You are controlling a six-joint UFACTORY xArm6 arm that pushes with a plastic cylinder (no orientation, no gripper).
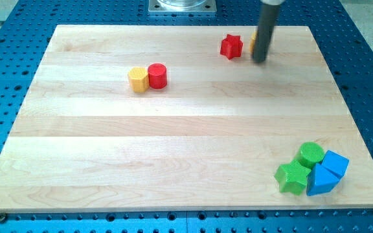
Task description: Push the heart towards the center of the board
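**Desk:** What is lying along the edges of the counter (pixel 173 142)?

**Photographer:** A red star (pixel 232 46) is sitting close to the far edge, right of middle. Just beside it, on its right, a yellow-orange block (pixel 253 44) is peeking out from behind the rod; it is mostly hidden, so I cannot tell its shape. In the near right corner, a green cylinder (pixel 311 154), a green star (pixel 293 177), a blue cube (pixel 334 164) and a blue wedge (pixel 320 181) are huddling together. A yellow block (pixel 137 79) and a red cylinder (pixel 157 76) are touching, far and left of middle. Bare wood is stretching across the middle.

**Desk:** And the pincer?

**Photographer:** The arm is ending in a plain dark rod, so I cannot tell any released or clenched state. My tip (pixel 259 61) is moving just on the near right side of the yellow-orange block, seemingly touching it.
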